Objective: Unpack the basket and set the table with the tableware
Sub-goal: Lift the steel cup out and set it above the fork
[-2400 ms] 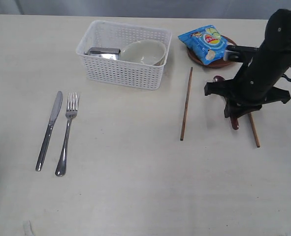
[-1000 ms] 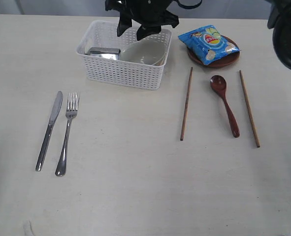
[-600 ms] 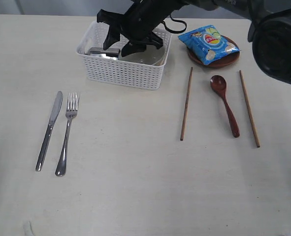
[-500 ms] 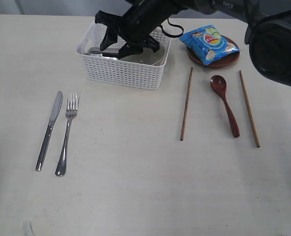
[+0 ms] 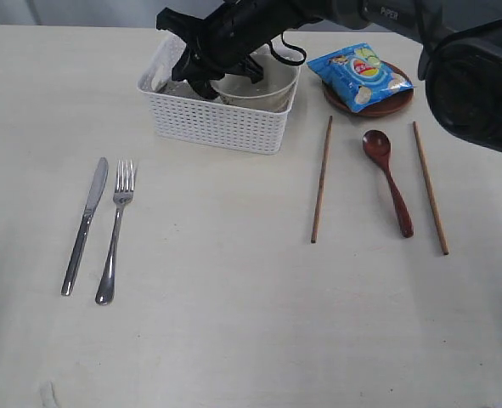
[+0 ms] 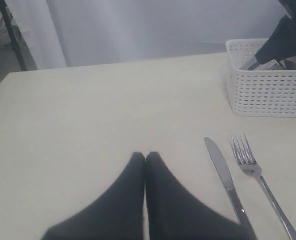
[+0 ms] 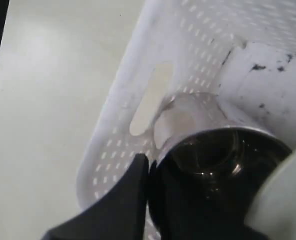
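Our right gripper (image 5: 198, 81) has dropped onto the cup (image 7: 188, 112) at nine o'clock in the basket (image 5: 221, 127), nudging the basket toward three o'clock, and it has clamped on for the lift-out.

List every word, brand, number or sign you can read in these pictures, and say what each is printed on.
No text can be quoted with certainty.
right arm: short white lettering, too small and blurred to read.
chip bag: red logo and printed pictures, lettering too small to read.
basket, knife, fork: no text or marks show.
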`<state>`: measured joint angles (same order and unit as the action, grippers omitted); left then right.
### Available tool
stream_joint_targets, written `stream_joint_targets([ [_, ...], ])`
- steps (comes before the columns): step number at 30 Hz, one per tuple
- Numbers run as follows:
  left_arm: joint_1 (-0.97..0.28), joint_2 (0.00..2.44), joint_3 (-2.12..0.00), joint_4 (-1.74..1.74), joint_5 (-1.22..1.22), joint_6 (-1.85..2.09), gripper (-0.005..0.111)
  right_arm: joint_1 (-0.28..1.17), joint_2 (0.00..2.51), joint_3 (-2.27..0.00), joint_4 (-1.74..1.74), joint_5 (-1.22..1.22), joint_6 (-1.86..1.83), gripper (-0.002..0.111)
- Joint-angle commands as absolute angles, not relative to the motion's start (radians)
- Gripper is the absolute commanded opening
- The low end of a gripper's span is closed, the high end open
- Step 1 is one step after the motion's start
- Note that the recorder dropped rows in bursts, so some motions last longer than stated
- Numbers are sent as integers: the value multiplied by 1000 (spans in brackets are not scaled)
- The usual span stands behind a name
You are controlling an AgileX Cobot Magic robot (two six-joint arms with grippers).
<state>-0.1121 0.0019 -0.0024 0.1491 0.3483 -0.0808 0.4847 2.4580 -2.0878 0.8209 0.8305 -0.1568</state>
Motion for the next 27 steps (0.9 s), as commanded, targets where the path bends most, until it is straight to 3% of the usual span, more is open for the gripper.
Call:
stream_joint_targets([
  [1,-118,0,0,153,348,-83,0,480,2457,-2144,820,849,-214,0],
  [11,-118,0,0,153,348,-83,0,480,2455,-2320,816,949,-216,0],
  [22,-118,0,0,153,348,-83,0,480,2423,-2327,796,1027,-270,0],
  [27,-118,0,0,153,348,-83,0,513,2339,-2327,579,1099,-202,0],
])
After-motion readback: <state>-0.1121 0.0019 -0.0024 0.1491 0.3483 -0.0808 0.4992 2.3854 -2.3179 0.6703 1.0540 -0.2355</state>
